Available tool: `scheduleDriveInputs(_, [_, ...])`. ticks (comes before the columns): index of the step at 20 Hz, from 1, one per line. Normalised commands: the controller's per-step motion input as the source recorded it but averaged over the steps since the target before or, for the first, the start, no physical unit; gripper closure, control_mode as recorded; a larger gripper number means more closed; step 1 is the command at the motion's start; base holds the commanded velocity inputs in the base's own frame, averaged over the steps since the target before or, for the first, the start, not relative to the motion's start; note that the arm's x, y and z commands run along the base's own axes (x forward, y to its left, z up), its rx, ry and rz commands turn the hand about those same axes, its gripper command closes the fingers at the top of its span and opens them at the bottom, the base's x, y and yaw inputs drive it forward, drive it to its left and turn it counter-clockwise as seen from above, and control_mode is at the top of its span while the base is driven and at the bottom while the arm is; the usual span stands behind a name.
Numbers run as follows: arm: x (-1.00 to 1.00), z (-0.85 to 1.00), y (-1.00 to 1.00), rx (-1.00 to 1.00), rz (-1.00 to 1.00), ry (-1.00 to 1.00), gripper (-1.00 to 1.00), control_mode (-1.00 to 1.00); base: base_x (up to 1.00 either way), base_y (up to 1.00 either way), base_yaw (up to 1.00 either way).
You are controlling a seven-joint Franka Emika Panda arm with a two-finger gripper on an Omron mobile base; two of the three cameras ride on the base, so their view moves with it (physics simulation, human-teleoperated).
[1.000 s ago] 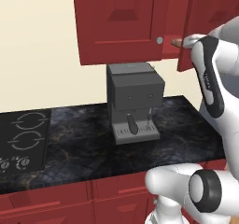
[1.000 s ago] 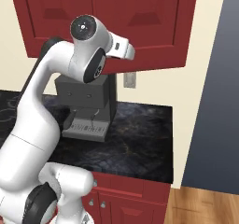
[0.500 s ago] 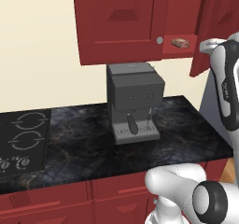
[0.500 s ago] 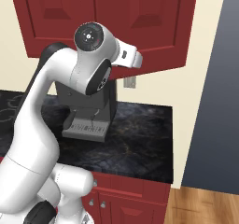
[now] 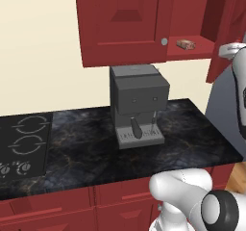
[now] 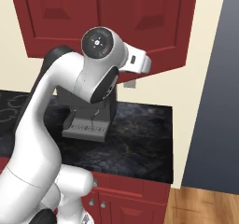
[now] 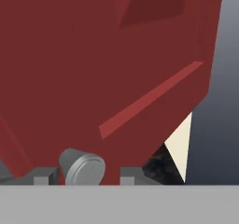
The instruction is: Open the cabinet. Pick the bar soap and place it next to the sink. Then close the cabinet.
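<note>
Gripper (image 7: 84,178): two dark finger tips low in the hand view, open around the knob (image 7: 83,168), a short round silver cylinder with a flat face that sits between them.
Cabinet door (image 7: 116,64): smooth dark red, raised-panel with a bevelled lighter ridge running diagonally across the hand view; it stands directly behind the knob. In the left base view the door (image 5: 229,30) is swung out at the far right, so the compartment is open.
Arm: glossy white rounded shells with dark joints; in the right base view the elbow disc faces the camera and the forearm reaches up to the door's lower edge.
Counter (image 5: 96,143): polished black stone with faint pale veining, one slab, above red lower fronts with small round silver pulls.
Cooktop (image 5: 21,143): flat black, set flush in the counter's left end; two ring burners drawn in grey lines, small dial marks below them.
Coffee machine (image 5: 138,105): one, boxy matte dark grey, with a grey drip tray at its foot; it stands on the counter under the cabinets, against the cream wall.
Cabinet (image 5: 192,23): dark red upper wall unit, one red shelf visible inside the open compartment; a closed raised-panel door with its own silver knob (image 5: 164,42) just left of it.
Bar soap (image 5: 185,44): one small flat rectangular bar, brownish-pink, lying on the shelf near its front edge.
</note>
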Motion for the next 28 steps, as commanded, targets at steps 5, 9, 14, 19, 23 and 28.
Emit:
scheduleDriveInputs(5, [-0.16,0.00,-0.55,0.00,0.00,0.00,1.00,-1.00,0.00,0.00,0.00])
scheduleDriveInputs(9, [-0.03,0.00,-0.67,0.00,0.00,0.00,1.00,-1.00,0.00,0.00,0.00])
scheduleDriveInputs(14, [0.06,0.00,-0.26,0.01,-0.06,0.00,-1.00,-1.00,0.00,0.00,0.00])
scheduleDriveInputs(19, [-0.16,0.02,0.02,0.00,0.00,0.00,-1.00,-1.00,0.00,0.00,0.00])
scheduleDriveInputs(23, [-0.63,0.25,0.25,0.00,0.02,-0.03,-1.00,-1.00,0.00,0.00,0.00])
scheduleDriveInputs(28, [-0.60,0.44,0.44,0.00,0.04,-0.05,-1.00,-1.00,0.00,0.00,0.00])
